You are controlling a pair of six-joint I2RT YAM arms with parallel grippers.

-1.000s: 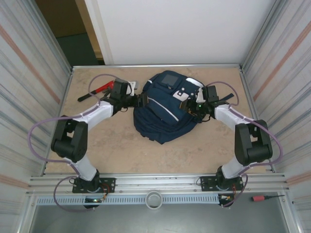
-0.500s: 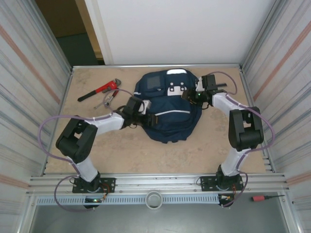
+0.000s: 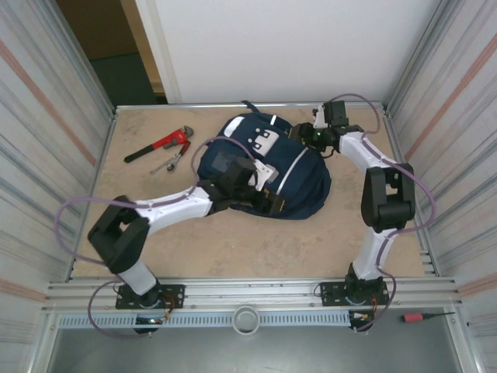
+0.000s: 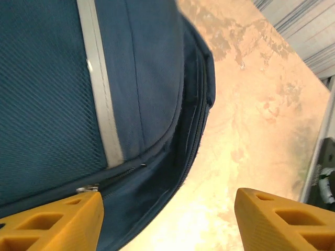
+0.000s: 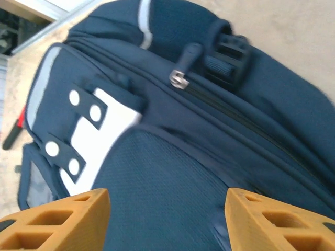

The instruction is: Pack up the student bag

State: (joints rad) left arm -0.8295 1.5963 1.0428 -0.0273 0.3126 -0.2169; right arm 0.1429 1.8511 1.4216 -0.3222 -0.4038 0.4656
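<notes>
The student bag (image 3: 299, 183), navy with white patches and thin pale stripes, lies in the back middle of the table. My left gripper (image 3: 256, 189) is on the bag's near left part, jaws open. In the left wrist view the bag's zipped edge (image 4: 172, 151) runs between the yellow fingertips (image 4: 52, 222), and the left gripper (image 4: 167, 225) holds nothing. My right gripper (image 3: 311, 137) is at the bag's far right end. In the right wrist view it (image 5: 167, 222) stands open just above the navy mesh panel (image 5: 172, 183), near a zipper pull (image 5: 180, 78).
A red pipe wrench (image 3: 159, 144) and a small metal tool (image 3: 172, 161) lie at the back left of the table (image 3: 194, 241). Corrugated walls close in both sides. A red screwdriver (image 3: 423, 316) lies beyond the near rail at the right.
The bag has turned and spread sideways. My left gripper moved from the bag's left side onto its near part. My right gripper moved back toward the far right.
</notes>
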